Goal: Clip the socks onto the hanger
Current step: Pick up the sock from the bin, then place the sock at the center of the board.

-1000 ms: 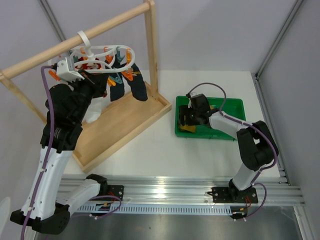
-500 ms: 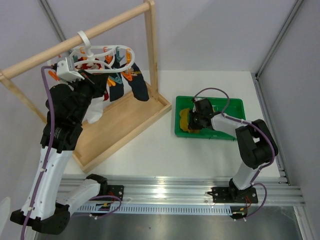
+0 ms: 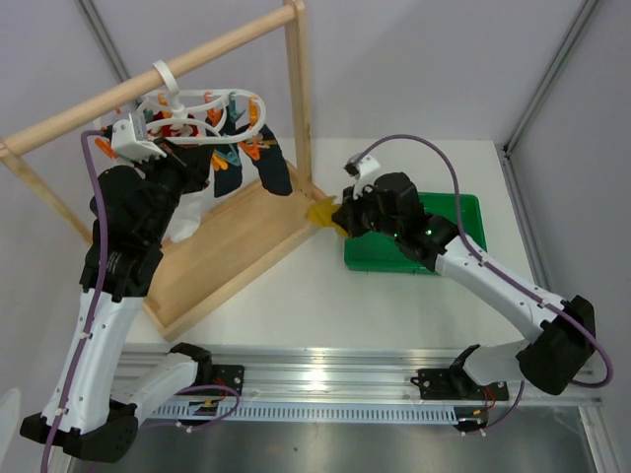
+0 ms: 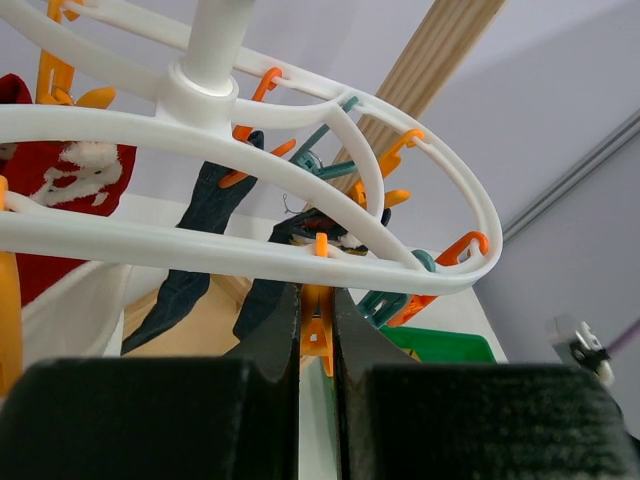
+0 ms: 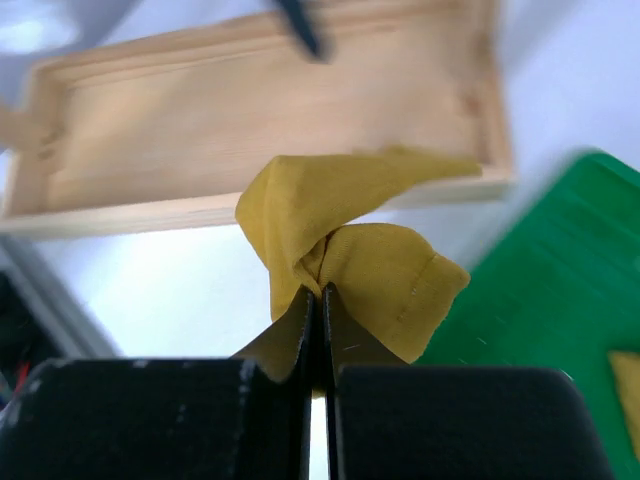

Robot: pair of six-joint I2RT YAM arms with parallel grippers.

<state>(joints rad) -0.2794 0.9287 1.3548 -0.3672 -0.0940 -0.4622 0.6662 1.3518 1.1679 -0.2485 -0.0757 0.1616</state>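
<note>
The white looped hanger (image 3: 202,110) hangs by its hook from the wooden bar, and its ring (image 4: 250,165) fills the left wrist view. My left gripper (image 4: 316,300) is up under the ring, shut on an orange clip peg (image 4: 318,338). My right gripper (image 5: 320,295) is shut on a crumpled mustard-yellow sock (image 5: 340,235). It holds this sock (image 3: 323,212) in the air between the green tray and the corner of the rack's base. A second yellow sock (image 5: 627,378) lies in the tray. A white sock (image 3: 185,223) hangs below the hanger, partly hidden by my left arm.
The green tray (image 3: 465,211) sits at the right under my right arm. The tall wooden rack's tray base (image 3: 251,246) lies to the left of the held sock. Dark navy socks (image 3: 272,173) and red socks (image 4: 60,190) hang from the hanger's pegs.
My right gripper closed on the yellow sock in the green tray, then lifted it out and carried it left toward the rack's base. The left arm stayed still.
</note>
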